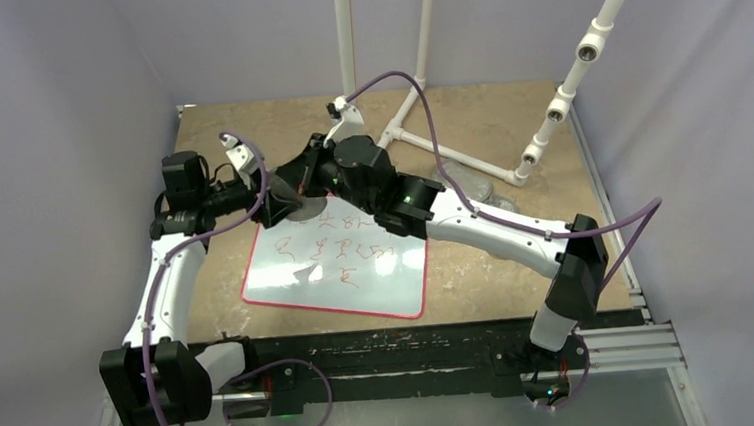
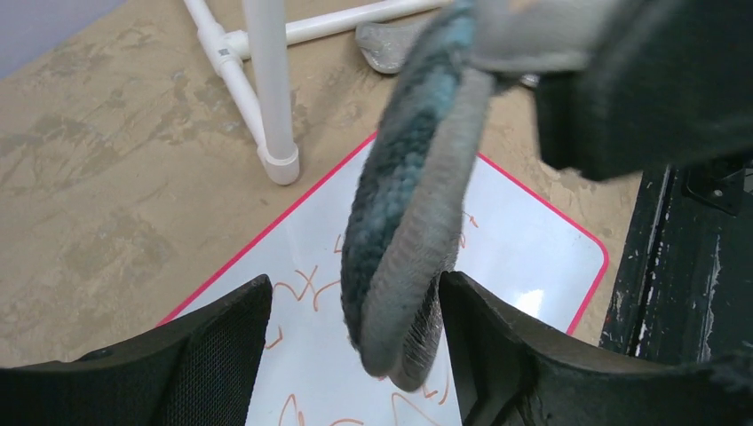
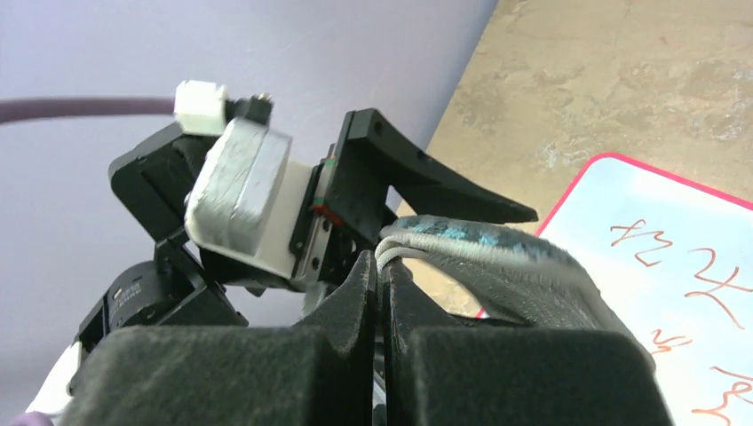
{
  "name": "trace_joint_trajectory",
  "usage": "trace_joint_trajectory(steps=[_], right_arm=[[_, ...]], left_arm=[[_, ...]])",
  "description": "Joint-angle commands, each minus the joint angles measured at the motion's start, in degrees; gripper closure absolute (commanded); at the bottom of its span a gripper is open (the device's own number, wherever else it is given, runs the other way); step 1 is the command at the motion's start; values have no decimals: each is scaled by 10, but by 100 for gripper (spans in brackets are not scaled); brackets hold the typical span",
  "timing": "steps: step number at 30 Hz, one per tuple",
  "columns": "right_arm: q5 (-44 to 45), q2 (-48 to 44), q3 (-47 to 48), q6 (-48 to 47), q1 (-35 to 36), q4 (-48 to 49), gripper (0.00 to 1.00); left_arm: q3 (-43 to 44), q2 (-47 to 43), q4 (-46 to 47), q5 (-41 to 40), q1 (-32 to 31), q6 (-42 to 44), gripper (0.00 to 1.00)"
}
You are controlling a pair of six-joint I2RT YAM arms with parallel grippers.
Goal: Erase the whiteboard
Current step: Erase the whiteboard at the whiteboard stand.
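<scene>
The whiteboard (image 1: 342, 271) lies flat on the tan table, with a red rim and several red scribbles; it also shows in the left wrist view (image 2: 524, 240) and the right wrist view (image 3: 675, 231). My right gripper (image 1: 312, 177) (image 3: 380, 262) is shut on the edge of a grey-and-blue oval pad (image 1: 304, 206) (image 3: 488, 248) and holds it above the board's far edge. My left gripper (image 1: 277, 195) (image 2: 355, 302) is open, its two fingers on either side of the hanging pad (image 2: 408, 204). The pad is close against one left finger (image 2: 497, 346).
A white PVC pipe frame (image 1: 449, 148) (image 2: 266, 89) stands on the table behind the board. A second silvery-grey oval pad (image 1: 471, 181) (image 2: 391, 40) lies by the pipes. A black rail (image 1: 413, 351) runs along the near edge. Purple walls enclose three sides.
</scene>
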Motion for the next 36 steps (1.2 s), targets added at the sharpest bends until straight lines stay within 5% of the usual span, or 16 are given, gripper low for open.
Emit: trace_joint_trajectory(steps=[1,6,12,14,16,18,21,24,30,36], right_arm=[[-52,-20,-16,46,-24,32,100],[-83,-41,-60,71,-43,57,100],[-80,-50,-77,78,-49,64,100],[-91,-54,-85,86,-55,70,100],[-101,-56,-91,93,-57,79,100],[-109,-55,-92,99,-57,82,100],[-108,-53,-90,104,-57,91,100],[-98,-52,-85,94,-57,96,100],[-106,-57,-93,124,-57,106,100],[-146,-55,-125,173,-67,160,100]], left_arm=[[22,-11,-19,48,-1,18,31],[30,-7,-23,71,-1,26,23],[30,-3,-48,67,-2,62,56],[33,3,-69,65,-2,83,59],[32,7,-78,67,-1,91,54],[25,3,-75,69,-1,90,29],[-6,-22,-5,57,-1,53,8],[-43,-51,102,32,-3,-39,6],[-42,-23,62,51,-7,-42,42],[-62,-31,79,50,-42,-65,48]])
